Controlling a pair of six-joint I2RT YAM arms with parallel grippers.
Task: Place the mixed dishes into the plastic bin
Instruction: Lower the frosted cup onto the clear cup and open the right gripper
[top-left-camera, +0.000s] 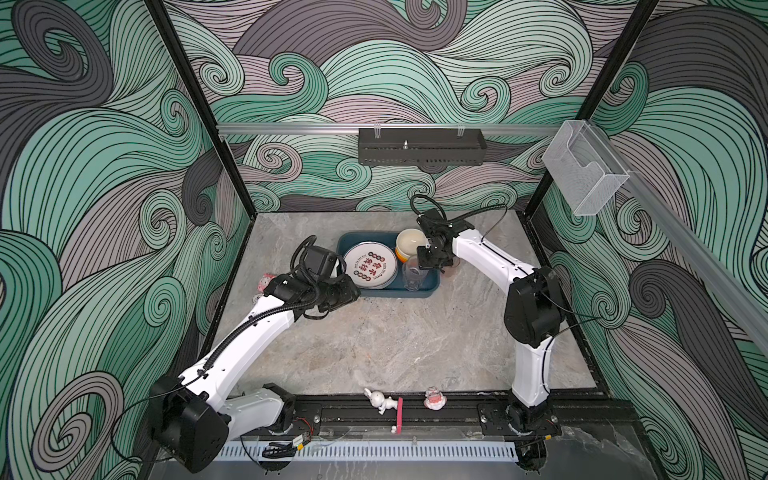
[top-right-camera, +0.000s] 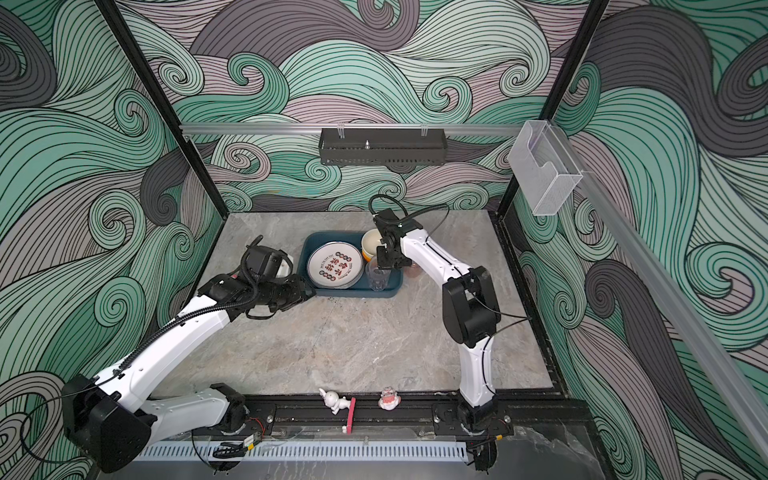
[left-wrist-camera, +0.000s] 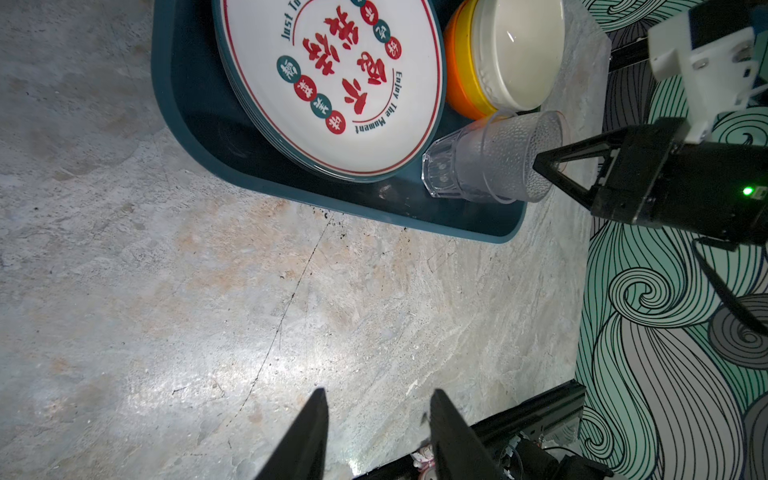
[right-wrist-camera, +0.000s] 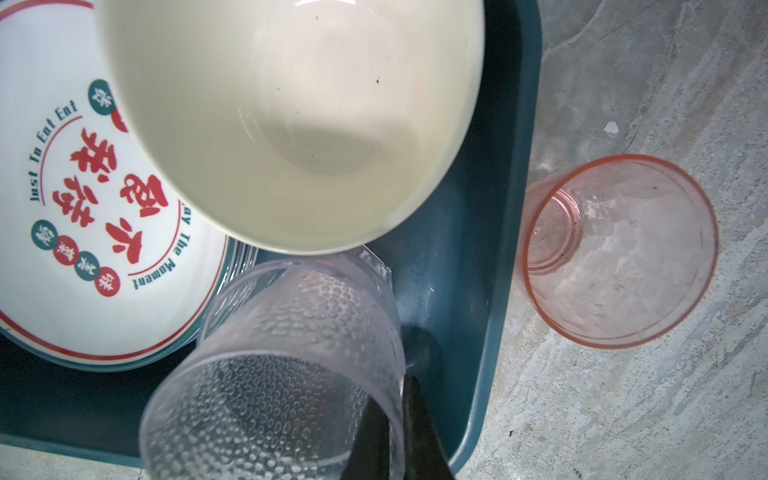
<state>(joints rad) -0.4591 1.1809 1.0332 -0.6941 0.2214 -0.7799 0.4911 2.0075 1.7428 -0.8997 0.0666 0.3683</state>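
While the right gripper (right-wrist-camera: 395, 395) pinches the wall of the clear glass (right-wrist-camera: 282, 374), one finger inside and one outside, the glass stands up in the front right corner of the plastic bin (top-left-camera: 395, 293). I cannot tell if its bottom touches the bin floor. Beside it, the plates (top-left-camera: 370, 264) lie stacked on the bin's left side. The bowls (top-left-camera: 410, 243), cream in yellow in orange, sit in the back right corner. So most of the job looks done. One pink glass (right-wrist-camera: 619, 249) is left on the table (top-left-camera: 374, 345), just outside the bin's right edge. The left gripper (left-wrist-camera: 378, 392) is spread apart and holds nothing, over the table by the bin's front left corner.
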